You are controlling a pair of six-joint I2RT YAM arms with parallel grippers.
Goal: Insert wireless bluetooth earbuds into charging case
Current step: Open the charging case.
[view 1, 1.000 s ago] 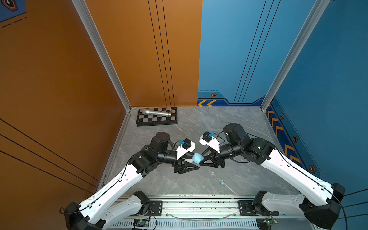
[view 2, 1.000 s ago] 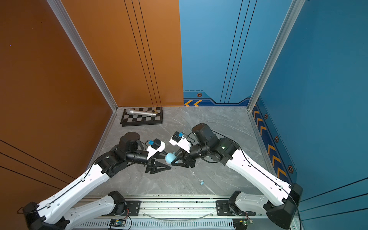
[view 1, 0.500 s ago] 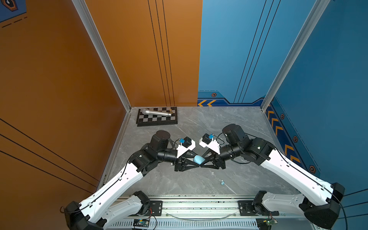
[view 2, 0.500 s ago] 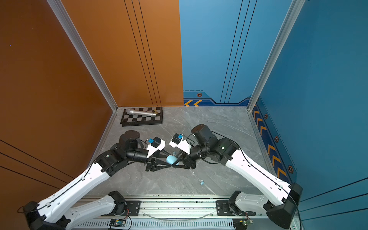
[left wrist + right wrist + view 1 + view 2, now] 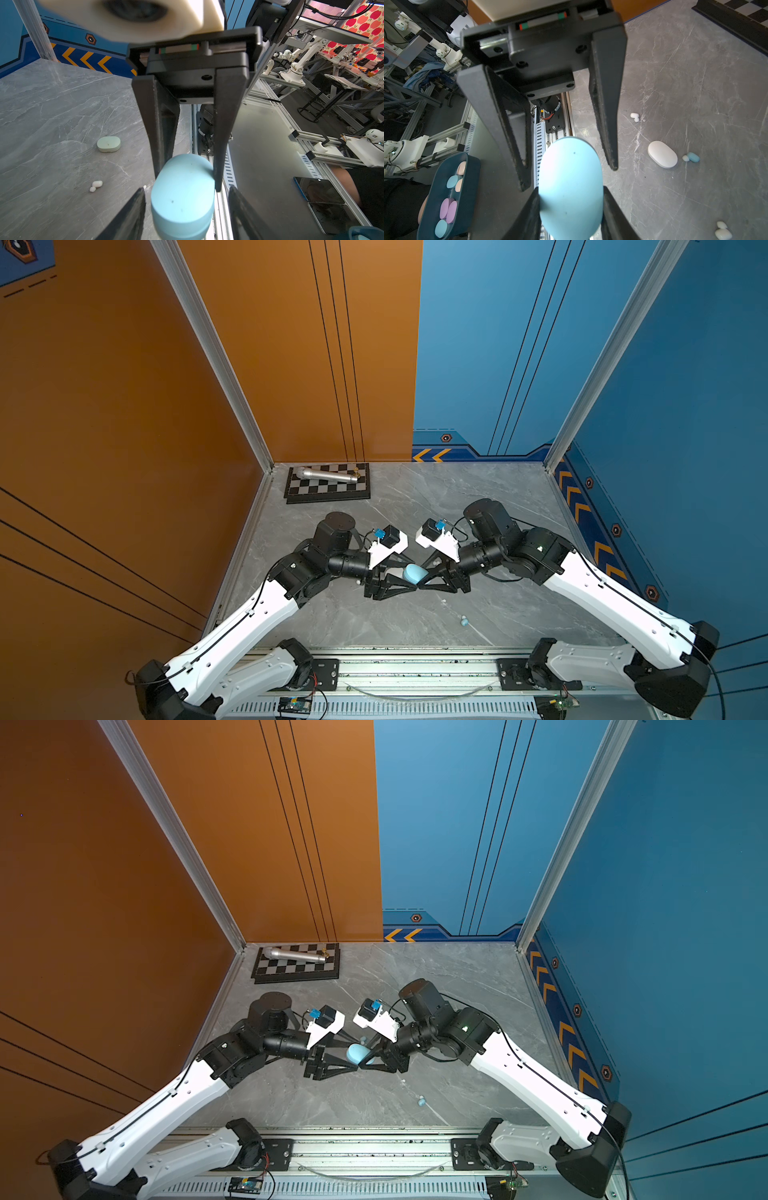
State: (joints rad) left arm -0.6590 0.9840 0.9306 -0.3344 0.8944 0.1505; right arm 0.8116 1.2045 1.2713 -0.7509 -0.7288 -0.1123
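Currently the charging case [image 5: 415, 572] is clamped aloft by the right gripper [image 5: 571, 188], the left gripper [image 5: 187, 189] spread open around it. It should be pinched squarely, without twisting; earbuds [image 5: 693, 157] are scattered below.

The microphone [image 5: 328, 475] lies on the chessboard [image 5: 332, 492], behind the case [image 5: 415, 573].
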